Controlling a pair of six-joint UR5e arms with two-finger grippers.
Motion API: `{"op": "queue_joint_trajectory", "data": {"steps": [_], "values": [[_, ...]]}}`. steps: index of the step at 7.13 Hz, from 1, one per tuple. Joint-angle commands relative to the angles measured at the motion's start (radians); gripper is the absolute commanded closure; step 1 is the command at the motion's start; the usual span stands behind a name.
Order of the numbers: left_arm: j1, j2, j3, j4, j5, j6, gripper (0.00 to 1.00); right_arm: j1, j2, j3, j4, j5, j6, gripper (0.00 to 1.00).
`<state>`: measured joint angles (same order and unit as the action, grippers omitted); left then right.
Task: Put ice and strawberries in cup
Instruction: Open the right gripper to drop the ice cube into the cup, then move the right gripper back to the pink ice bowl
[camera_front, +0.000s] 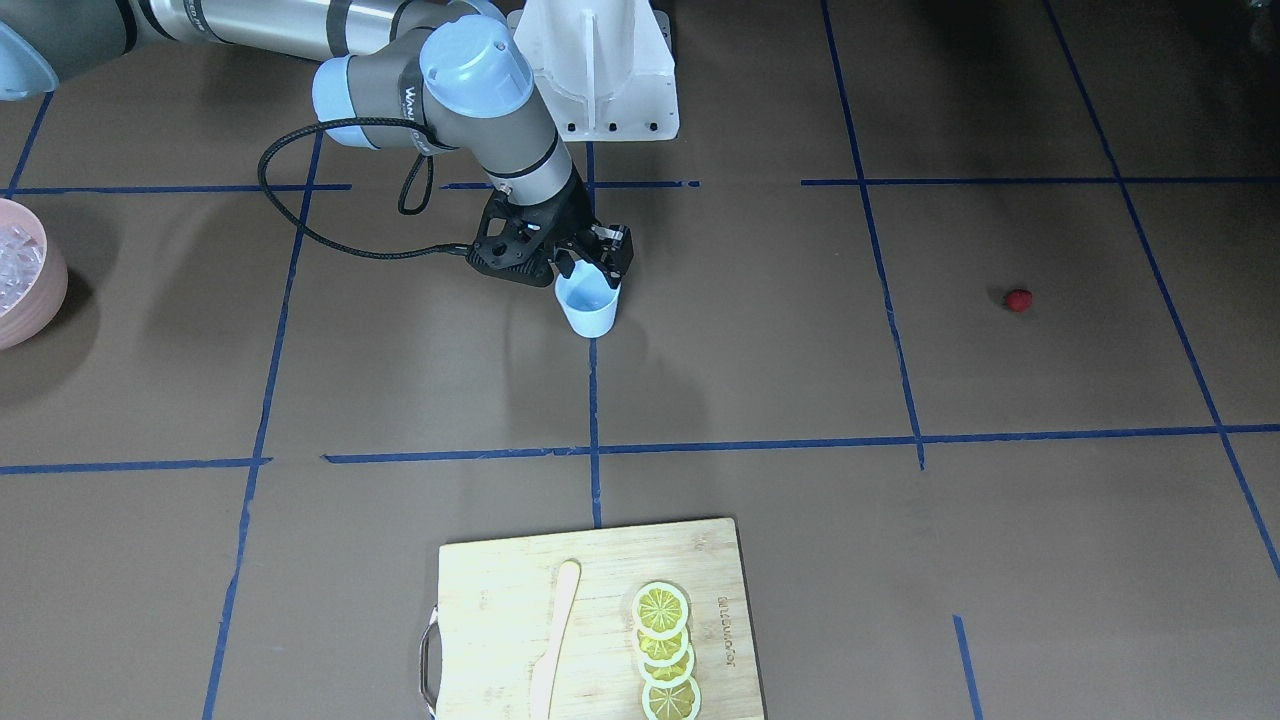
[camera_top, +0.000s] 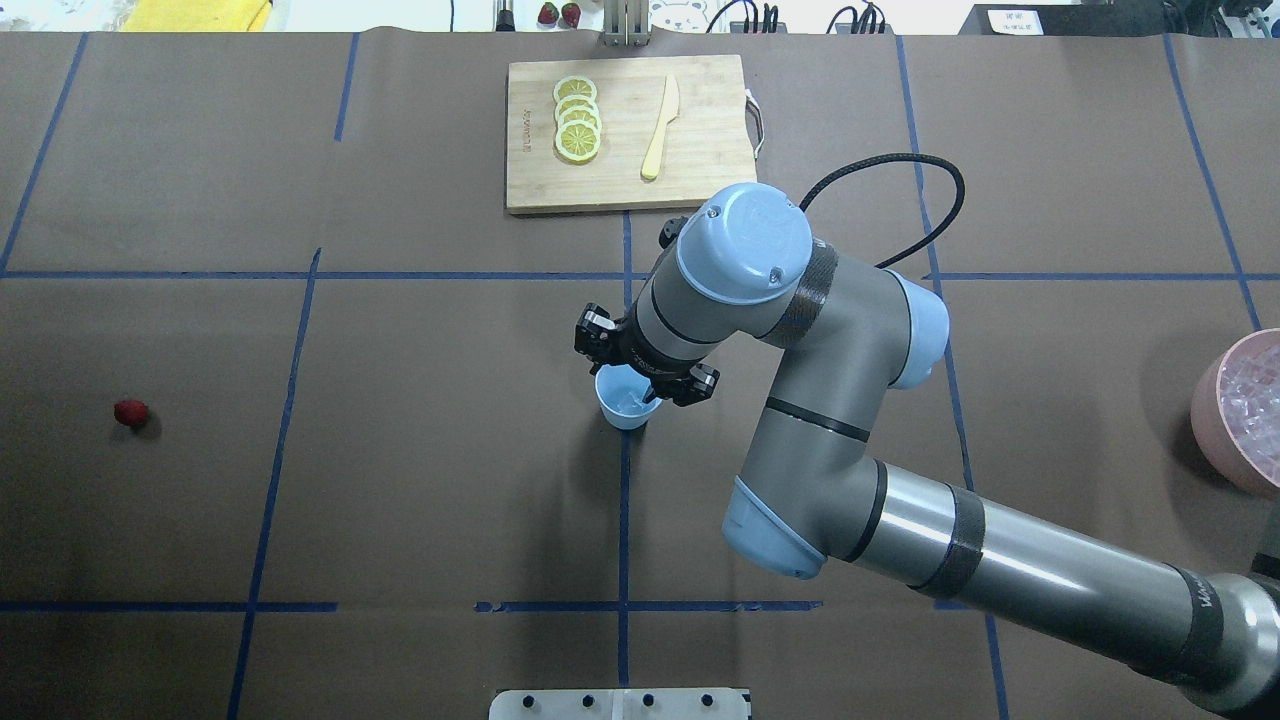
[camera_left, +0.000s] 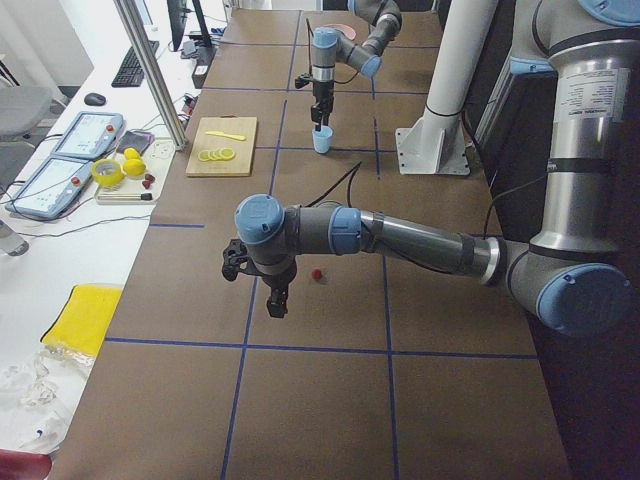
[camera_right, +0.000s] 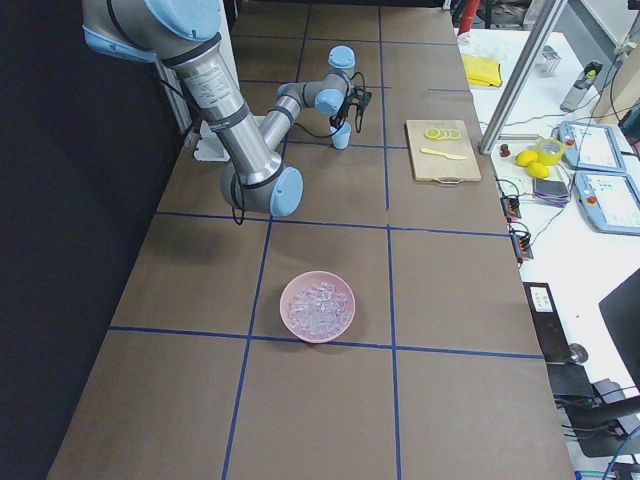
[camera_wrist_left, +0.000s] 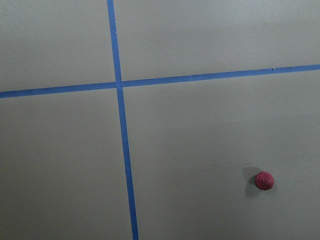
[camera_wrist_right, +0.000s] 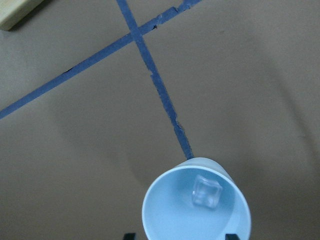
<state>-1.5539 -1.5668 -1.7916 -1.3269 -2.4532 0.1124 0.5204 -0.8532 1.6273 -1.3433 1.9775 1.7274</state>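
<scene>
Brown paper bench (camera_top: 400, 500), blue tape grid (camera_top: 290, 420). One strawberry (camera_top: 131, 412) far left, well apart from all else; left gripper (camera_left: 277, 303) near it, opening cannot be told. One cup (camera_top: 622, 413) at centre holds one ice cube (camera_wrist_right: 206, 192); right gripper (camera_front: 590, 262) above it, spread wide, holding nothing. Beyond: one board (camera_top: 700, 160), four lemon slices (camera_top: 578, 142), one knife (camera_top: 660, 130). One pink bowl (camera_top: 1206, 400) of ice (camera_top: 1255, 385) at the right edge

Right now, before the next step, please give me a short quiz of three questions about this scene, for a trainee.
1. True or false: the cup holds one ice cube.
2. Where does the strawberry lie? A. in the cup. B. on the table. C. on the board.
3. Which gripper is over the cup?
Key: 1 true; 2 B; 3 the right gripper, open.
</scene>
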Motion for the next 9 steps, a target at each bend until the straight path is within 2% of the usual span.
{"op": "queue_joint_trajectory", "data": {"steps": [1, 2, 3, 4, 5, 7, 9], "values": [[0.0, 0.001, 0.0, 0.0, 0.0, 0.001, 0.0, 0.021, -0.015, 0.031, -0.004, 0.006, -0.002, 0.32], [0.0, 0.002, 0.0, 0.002, -0.001, 0.001, 0.0, 0.07, -0.083, 0.124, -0.022, 0.015, -0.005, 0.3], [0.0, 0.002, 0.004, 0.0, -0.001, 0.001, 0.0, 0.143, -0.172, 0.217, -0.057, 0.061, -0.014, 0.28], [0.0, 0.002, 0.014, -0.003, -0.001, 0.001, 0.0, 0.252, -0.243, 0.253, -0.071, 0.157, -0.06, 0.27], [0.0, 0.002, 0.008, -0.003, -0.001, 0.001, 0.0, 0.324, -0.335, 0.297, -0.071, 0.214, -0.171, 0.27], [0.0, 0.005, 0.009, -0.003, -0.001, 0.001, 0.0, 0.427, -0.592, 0.403, -0.067, 0.251, -0.523, 0.27], [0.0, 0.005, 0.008, -0.003, -0.001, 0.001, 0.0, 0.548, -0.773, 0.411, -0.059, 0.257, -0.879, 0.27]]}}
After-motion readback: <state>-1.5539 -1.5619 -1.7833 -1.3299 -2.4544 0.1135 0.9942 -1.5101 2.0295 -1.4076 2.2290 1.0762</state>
